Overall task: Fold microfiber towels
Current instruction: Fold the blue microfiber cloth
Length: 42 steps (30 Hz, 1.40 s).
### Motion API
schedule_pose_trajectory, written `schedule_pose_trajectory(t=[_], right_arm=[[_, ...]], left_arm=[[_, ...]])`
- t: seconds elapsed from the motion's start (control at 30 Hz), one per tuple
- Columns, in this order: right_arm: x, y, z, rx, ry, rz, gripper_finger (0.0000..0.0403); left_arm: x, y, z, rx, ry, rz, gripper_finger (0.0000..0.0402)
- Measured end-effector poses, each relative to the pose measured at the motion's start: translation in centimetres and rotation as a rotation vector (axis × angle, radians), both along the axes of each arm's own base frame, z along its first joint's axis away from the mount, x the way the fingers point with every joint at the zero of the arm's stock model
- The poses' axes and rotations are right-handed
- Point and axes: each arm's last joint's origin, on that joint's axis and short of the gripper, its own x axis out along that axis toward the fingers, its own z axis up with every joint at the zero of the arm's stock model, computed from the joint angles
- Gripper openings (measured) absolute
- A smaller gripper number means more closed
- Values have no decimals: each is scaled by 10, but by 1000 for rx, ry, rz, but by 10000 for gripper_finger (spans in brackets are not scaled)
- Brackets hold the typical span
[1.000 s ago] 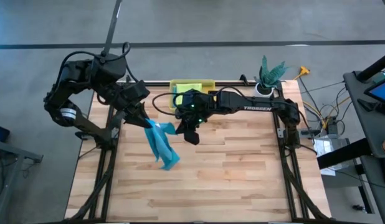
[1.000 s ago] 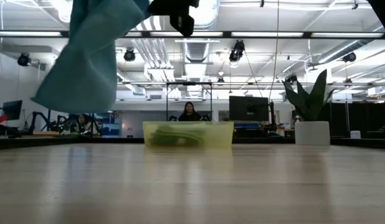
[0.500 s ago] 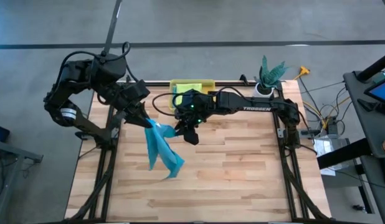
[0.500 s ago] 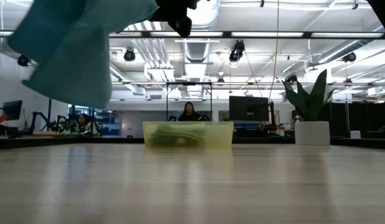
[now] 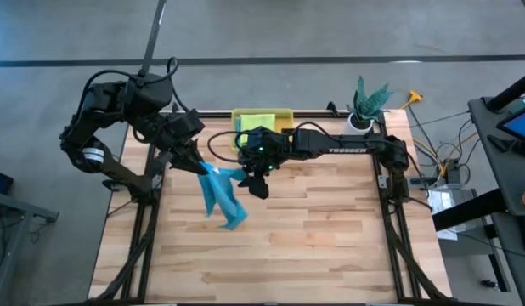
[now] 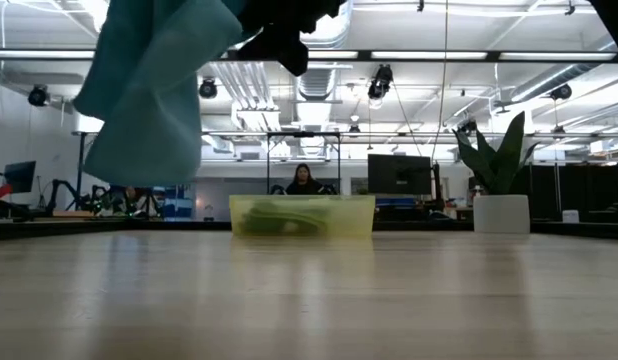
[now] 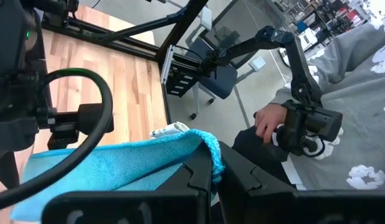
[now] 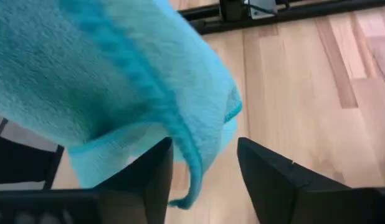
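Teal towel (image 5: 220, 194) in the air above the tabletop (image 5: 330, 238), hanging from the left fingers (image 5: 200, 167) in front of the yellow bin (image 5: 262, 118), on the bin's left-arm side. The left fingers are pressed fully together on one corner of the towel; in the left wrist view the cloth (image 7: 118, 165) bunches over the closed fingertips (image 7: 205, 177). From that corner the towel drapes down and away from the bin, its lower end clear of the wood; in the low view it (image 6: 154, 85) hangs as a broad fold well above the tabletop (image 6: 309, 300).

The right fingers (image 5: 256, 183) sit just beside the towel's upper edge, in front of the bin. They stand apart: in the right wrist view the two dark fingers (image 8: 270, 177) are spread with a clear gap, and the towel (image 8: 118, 74) hangs loose ahead of them, one hem drooping into the gap without being pinched.

The bin (image 6: 302, 216) stands at the far edge of the tabletop with something lime green (image 5: 261, 119) lying inside it. A potted plant (image 5: 367, 106) stands to the bin's right-arm side, near the far corner.

Beyond the tabletop, the left wrist view shows a person's hand (image 7: 267, 121) next to a second small arm rig (image 7: 298, 74); the low view shows a person (image 6: 302, 180) seated behind the bin
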Motion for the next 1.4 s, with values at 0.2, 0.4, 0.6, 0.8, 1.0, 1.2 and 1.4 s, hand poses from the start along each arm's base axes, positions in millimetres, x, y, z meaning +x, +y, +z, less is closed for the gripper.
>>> schedule_pose_trajectory(t=[0.2,0.4,0.6,0.8,1.0,1.2,1.4], right_arm=[[0,0,5,-2,-13,2,121],[-8,0,16,-26,-19,19,62],[-18,-3,21,-50,28,33,11],[-39,-4,40,-102,46,-26,9],[-86,-4,85,-218,40,-263,9],[-140,5,136,-231,-138,-320,9],[-167,8,126,-241,78,-369,9]], left_arm=[[0,0,0,0,1,0,0],[0,0,0,-18,13,9,0],[0,0,0,-6,10,18,0],[4,2,-2,41,10,58,0],[2,6,-10,158,81,169,0],[0,14,-16,336,147,408,0],[5,17,-16,367,135,476,0]])
